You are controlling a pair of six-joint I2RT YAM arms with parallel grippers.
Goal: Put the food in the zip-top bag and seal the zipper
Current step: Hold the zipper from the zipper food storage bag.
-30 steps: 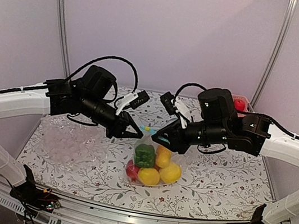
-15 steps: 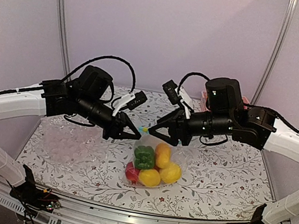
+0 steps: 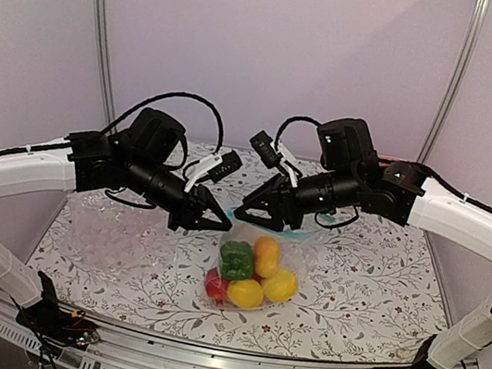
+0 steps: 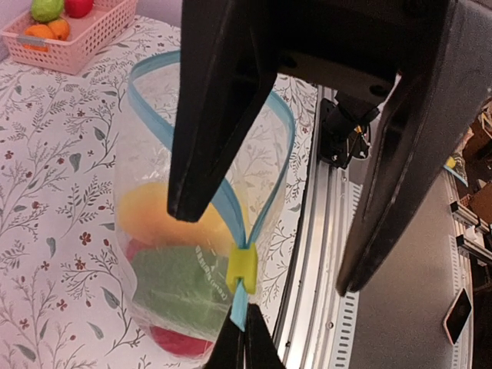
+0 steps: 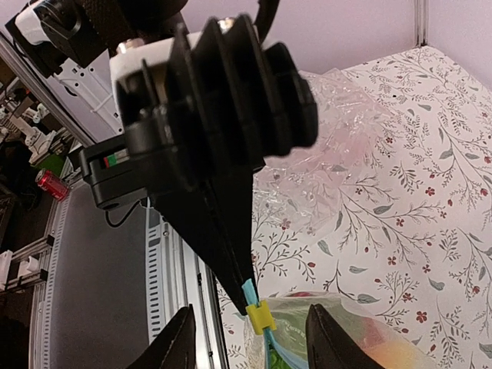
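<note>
The zip-top bag (image 3: 252, 265) rests on the table, holding a green pepper (image 3: 236, 258), yellow fruit (image 3: 279, 285) and a red piece (image 3: 214, 283). My left gripper (image 3: 224, 225) is shut on the end of the blue zipper (image 4: 240, 311). A yellow slider (image 4: 244, 269) sits just past its tips. Beyond the slider the two blue strips (image 4: 150, 115) stand apart in a loop. My right gripper (image 3: 243, 214) is open. Its fingers (image 5: 181, 346) stand on either side of the yellow slider (image 5: 260, 317) without touching it. The left gripper (image 5: 231, 254) points down at it.
A pink basket (image 4: 73, 34) with fruit stands at the table's far right. Crinkled clear plastic (image 3: 110, 243) lies on the floral table (image 3: 359, 296) at the left. The metal front rail (image 4: 315, 254) runs below the bag. The two arms nearly meet over the middle.
The right gripper has let go of the bag's edge, opened, and moved left and up to the slider end. The left gripper has held still on the zipper end.
</note>
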